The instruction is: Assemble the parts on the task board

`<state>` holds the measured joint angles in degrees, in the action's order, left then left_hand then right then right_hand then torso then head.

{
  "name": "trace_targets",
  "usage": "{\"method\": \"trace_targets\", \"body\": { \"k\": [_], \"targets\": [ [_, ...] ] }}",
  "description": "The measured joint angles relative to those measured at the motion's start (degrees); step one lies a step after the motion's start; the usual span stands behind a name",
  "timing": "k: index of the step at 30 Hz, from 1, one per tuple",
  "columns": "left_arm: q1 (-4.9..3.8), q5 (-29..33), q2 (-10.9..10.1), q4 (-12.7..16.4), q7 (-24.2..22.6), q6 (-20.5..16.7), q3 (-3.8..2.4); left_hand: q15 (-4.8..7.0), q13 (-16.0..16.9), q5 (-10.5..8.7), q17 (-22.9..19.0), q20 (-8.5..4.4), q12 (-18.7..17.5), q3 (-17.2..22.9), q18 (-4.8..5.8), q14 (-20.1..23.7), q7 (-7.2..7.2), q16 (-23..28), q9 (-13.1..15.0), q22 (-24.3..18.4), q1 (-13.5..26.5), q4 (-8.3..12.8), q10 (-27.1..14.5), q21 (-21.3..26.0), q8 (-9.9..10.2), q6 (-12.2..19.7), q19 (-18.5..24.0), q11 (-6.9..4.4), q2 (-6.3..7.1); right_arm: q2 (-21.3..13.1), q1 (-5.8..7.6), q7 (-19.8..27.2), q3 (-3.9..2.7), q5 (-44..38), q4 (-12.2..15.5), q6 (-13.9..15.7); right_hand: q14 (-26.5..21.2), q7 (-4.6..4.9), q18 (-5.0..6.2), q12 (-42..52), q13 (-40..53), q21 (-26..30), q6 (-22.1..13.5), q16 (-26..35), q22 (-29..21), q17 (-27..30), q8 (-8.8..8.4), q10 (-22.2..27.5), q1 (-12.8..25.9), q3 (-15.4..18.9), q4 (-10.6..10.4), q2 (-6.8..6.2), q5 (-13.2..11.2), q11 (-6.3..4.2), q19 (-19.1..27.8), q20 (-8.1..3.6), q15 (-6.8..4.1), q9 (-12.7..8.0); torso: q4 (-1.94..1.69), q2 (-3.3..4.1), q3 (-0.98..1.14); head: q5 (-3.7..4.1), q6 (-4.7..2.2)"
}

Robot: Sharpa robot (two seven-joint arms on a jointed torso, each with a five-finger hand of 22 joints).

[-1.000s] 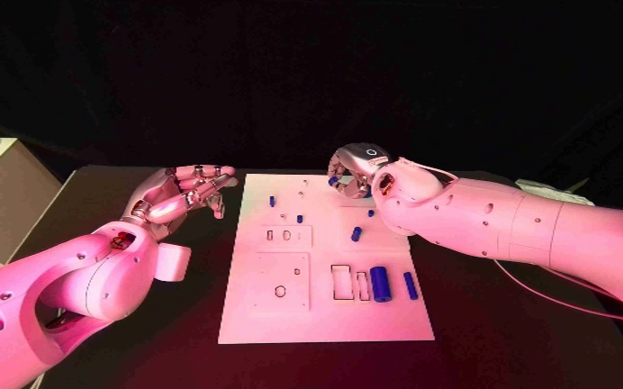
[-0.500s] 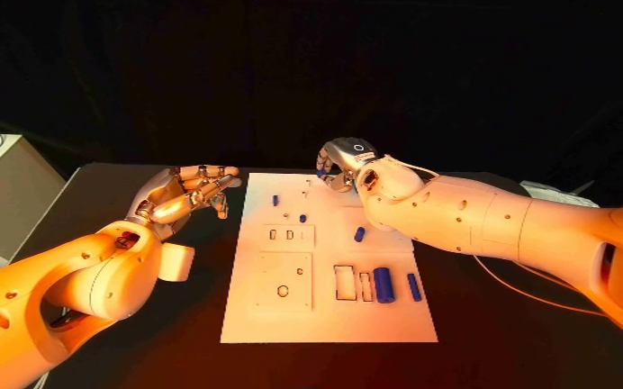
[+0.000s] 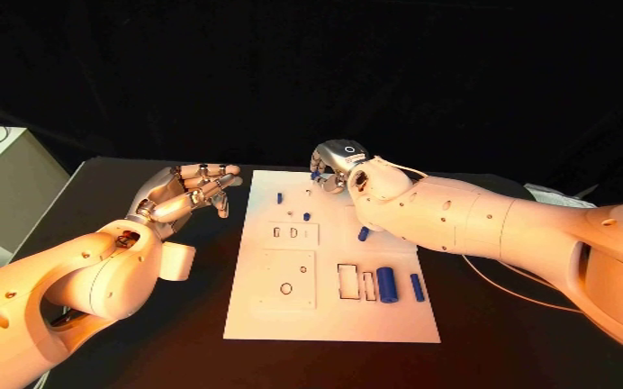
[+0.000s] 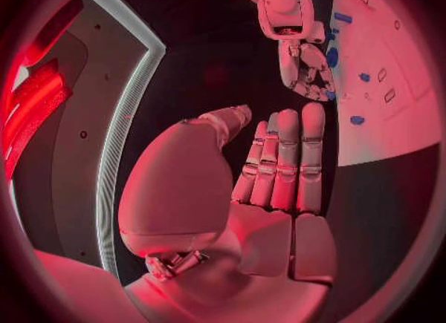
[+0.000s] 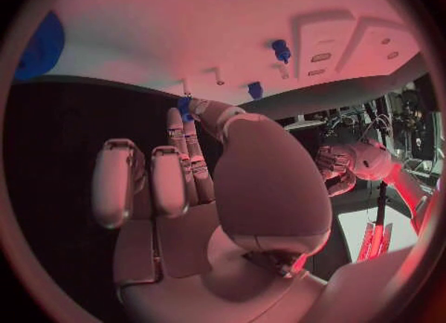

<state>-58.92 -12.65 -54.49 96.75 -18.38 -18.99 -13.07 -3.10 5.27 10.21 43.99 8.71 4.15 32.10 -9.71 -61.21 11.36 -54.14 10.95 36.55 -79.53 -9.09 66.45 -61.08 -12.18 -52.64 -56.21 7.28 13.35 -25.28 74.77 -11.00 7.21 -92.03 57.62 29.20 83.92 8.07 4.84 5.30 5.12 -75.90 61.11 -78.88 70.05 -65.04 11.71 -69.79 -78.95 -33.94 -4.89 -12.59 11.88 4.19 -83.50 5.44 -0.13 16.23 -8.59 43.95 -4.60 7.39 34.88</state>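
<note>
Right hand (image 3: 340,166) at far edge of board (image 3: 331,317), pinching small blue part (image 5: 184,105) to place it. Left hand (image 3: 193,189) partly open, waiting beside.

Right hand (image 3: 340,165) hides task board (image 3: 325,317) far edge.

Board (image 3: 260,317) in the middle of the table (image 3: 156,353), small pegs (image 3: 279,197) standing near its far edge, larger cylinders (image 3: 385,283) lying toward its right near side, left hand (image 3: 188,189) beside its left edge, right hand (image 3: 338,166) over its far edge
</note>
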Motion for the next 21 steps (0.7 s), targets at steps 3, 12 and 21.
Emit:
{"method": "trace_targets", "body": {
  "k": [3, 12, 21],
  "targets": [
    [0.00, -0.04, -0.01, 0.09, 0.01, 0.00, -0.03, 0.00, 0.00, 0.00, 0.00, 0.00, 0.00, 0.00, 0.00, 0.00, 0.00, 0.00, 0.00, 0.00, 0.00, 0.00, 0.00, 0.00, 0.00, 0.00, 0.00, 0.00, 0.00, 0.40, -0.01, 0.01, 0.00, 0.00, -0.51, -0.28, 0.00, 0.00, 0.00, -0.01, 0.01, 0.00, 0.00, 0.00, 0.00, 0.00, -0.01, 0.00, 0.00, 0.00, 0.00, 0.00, 0.00, 0.00, 0.00, 0.00, 0.00, 0.04, -0.09, 0.02, -0.10, 0.00, -0.01],
    [-0.01, -0.15, -0.04, 0.38, 0.04, 0.00, -0.09, 0.00, -0.01, 0.00, 0.00, 0.00, 0.00, 0.00, 0.01, 0.00, 0.00, 0.00, -0.01, -0.01, 0.00, 0.00, 0.00, 0.00, 0.00, 0.00, 0.00, 0.00, 0.00, 1.22, -0.06, 0.00, 0.06, -0.04, -1.56, -1.16, 0.00, 0.00, 0.00, -0.12, 0.05, 0.00, 0.00, 0.00, -0.01, 0.01, -0.05, 0.01, 0.00, 0.01, -0.01, -0.01, -0.04, 0.01, 0.00, 0.00, 0.00, 0.04, -0.12, 0.14, -0.19, -0.28, -0.12],
    [-0.01, -0.22, -0.11, 0.72, 0.09, 0.01, -0.16, 0.00, -0.01, 0.00, 0.00, 0.00, 0.00, 0.00, 0.00, 0.00, 0.00, 0.00, -0.01, -0.01, 0.00, 0.00, 0.00, 0.00, 0.00, 0.00, 0.00, 0.00, 0.00, 1.80, -0.12, -0.04, 0.16, -0.64, -2.87, -2.03, 0.00, 0.00, 0.00, -0.34, 0.05, 0.00, -0.01, 0.00, -0.02, 0.06, -0.11, 0.01, 0.00, 0.01, -0.01, -0.01, -0.05, 0.02, 0.00, 0.00, 0.00, 0.15, -0.09, 0.24, -0.21, -0.52, -0.03]
  ]
}}
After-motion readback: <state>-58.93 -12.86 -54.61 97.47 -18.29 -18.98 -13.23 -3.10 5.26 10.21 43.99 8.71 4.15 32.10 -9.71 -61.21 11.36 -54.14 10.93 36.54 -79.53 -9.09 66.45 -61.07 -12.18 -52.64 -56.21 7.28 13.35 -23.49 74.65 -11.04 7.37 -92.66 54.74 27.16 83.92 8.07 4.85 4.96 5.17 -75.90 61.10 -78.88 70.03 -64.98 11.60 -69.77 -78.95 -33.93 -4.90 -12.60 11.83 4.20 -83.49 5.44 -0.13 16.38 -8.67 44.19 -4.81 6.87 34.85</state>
